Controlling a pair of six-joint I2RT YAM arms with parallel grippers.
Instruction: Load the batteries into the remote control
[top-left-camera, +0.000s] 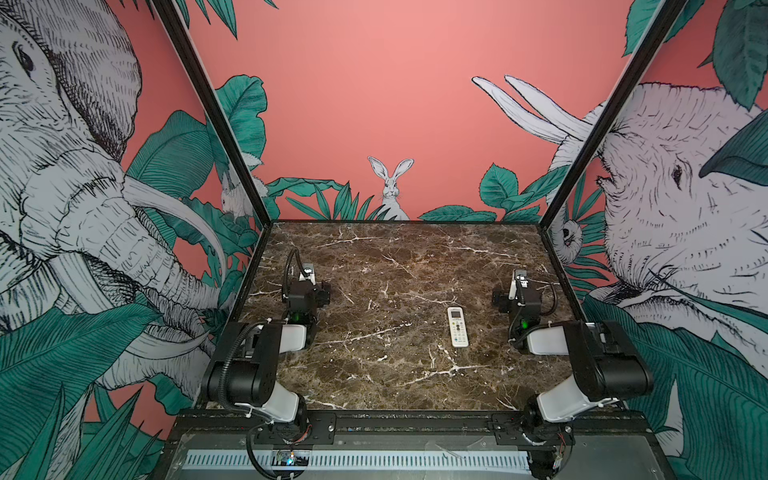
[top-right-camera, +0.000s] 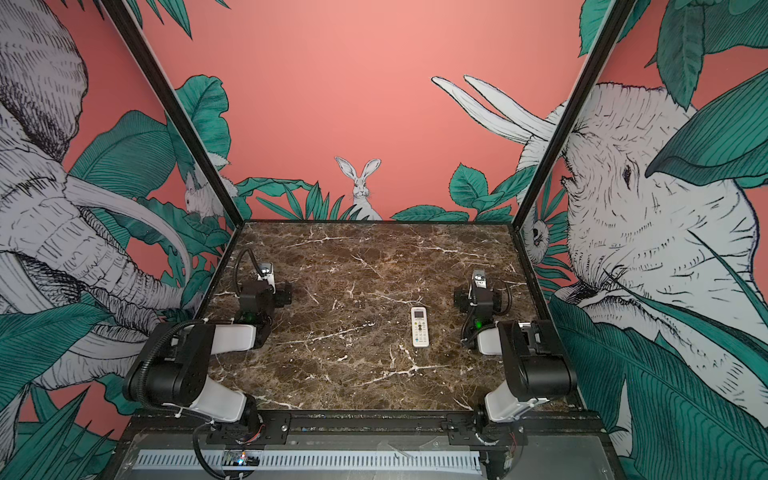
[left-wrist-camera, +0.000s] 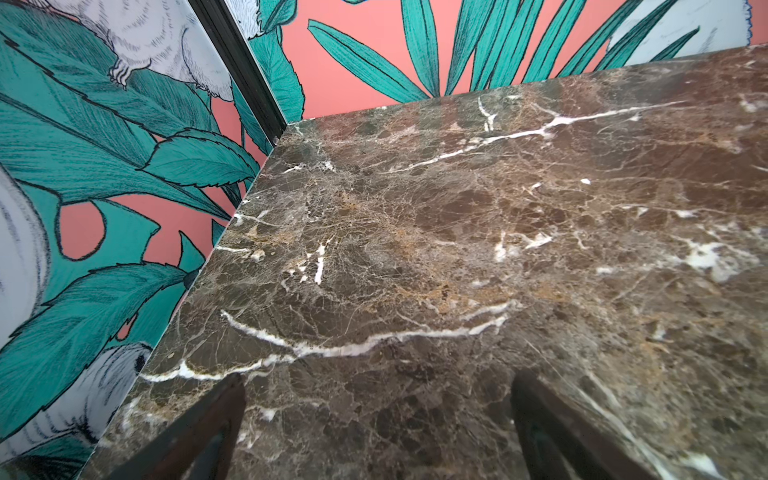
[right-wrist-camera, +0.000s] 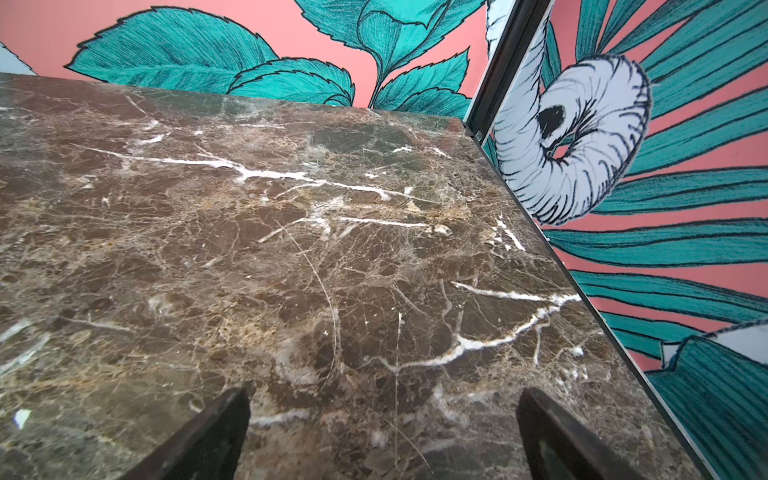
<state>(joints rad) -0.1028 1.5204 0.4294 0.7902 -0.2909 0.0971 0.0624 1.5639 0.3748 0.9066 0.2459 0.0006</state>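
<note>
Both top views: remote control (top-left-camera: 457, 327) is lying buttons-up on the tabletop (top-left-camera: 374, 257), right of centre. I am seeing no batteries; being dark, they could go unnoticed on this marble. Left wrist: left fingers (left-wrist-camera: 208, 424) are standing wide, empty. Right wrist: right fingers (right-wrist-camera: 216, 428) likewise.

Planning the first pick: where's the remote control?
The remote control lies face up on the table, right of centre in both top views, near the right arm.

White remote control (top-left-camera: 457, 326); brown marble table (top-left-camera: 395, 270) (white veins)
</note>
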